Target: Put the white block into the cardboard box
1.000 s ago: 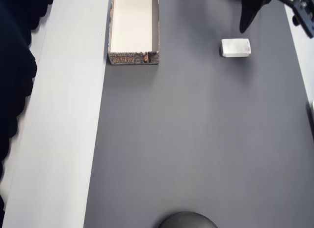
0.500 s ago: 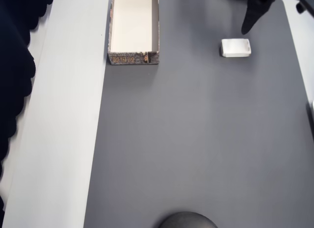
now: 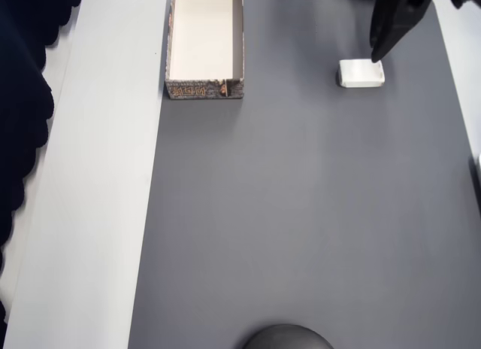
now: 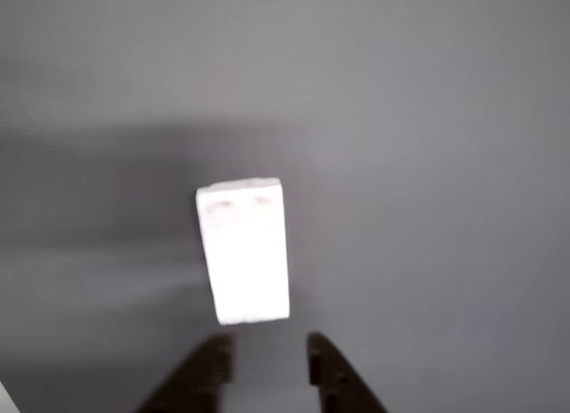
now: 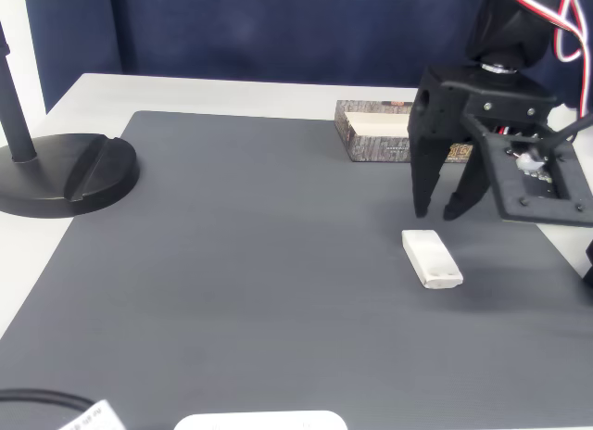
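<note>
The white block (image 3: 361, 72) lies flat on the grey mat, at the upper right in the overhead view. My black gripper (image 3: 377, 53) hangs just beyond its upper right edge, tips pointing down at it. In the fixed view the gripper (image 5: 438, 210) stands open a little above the mat, directly behind the block (image 5: 432, 259), with nothing between its fingers. The wrist view has the block (image 4: 243, 251) lengthwise just ahead of the gripper (image 4: 264, 358), apart from both tips. The cardboard box (image 3: 204, 42) sits open-topped and empty at the mat's top left, well away from the block.
A black round stand base (image 5: 69, 175) rests on the mat's left edge in the fixed view. White table (image 3: 98, 176) borders the grey mat (image 3: 301, 213). A dark curtain (image 3: 22, 101) hangs along the table's left side. A black cable (image 5: 37, 399) lies at the front.
The gripper has swung in and come down towards the white block; its tips now reach the block's far edge. Block and box have not moved.
</note>
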`<state>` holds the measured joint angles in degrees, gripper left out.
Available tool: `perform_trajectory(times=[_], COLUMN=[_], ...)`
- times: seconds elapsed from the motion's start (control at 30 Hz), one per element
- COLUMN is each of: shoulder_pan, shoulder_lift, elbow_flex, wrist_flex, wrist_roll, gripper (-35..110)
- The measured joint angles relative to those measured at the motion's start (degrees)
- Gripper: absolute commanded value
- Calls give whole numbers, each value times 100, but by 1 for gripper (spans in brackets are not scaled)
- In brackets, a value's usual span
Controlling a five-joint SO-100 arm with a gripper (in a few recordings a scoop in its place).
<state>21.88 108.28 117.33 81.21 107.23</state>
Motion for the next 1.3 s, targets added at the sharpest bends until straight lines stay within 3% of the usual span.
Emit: perform_trajectory(times=[0.17, 1.3], shoulder_pan=[0, -105], shoulder_lift=[0, -325], elbow_flex=[0, 369], wrist_flex=[-97, -633], wrist_roll=[62, 35], gripper=[36, 29])
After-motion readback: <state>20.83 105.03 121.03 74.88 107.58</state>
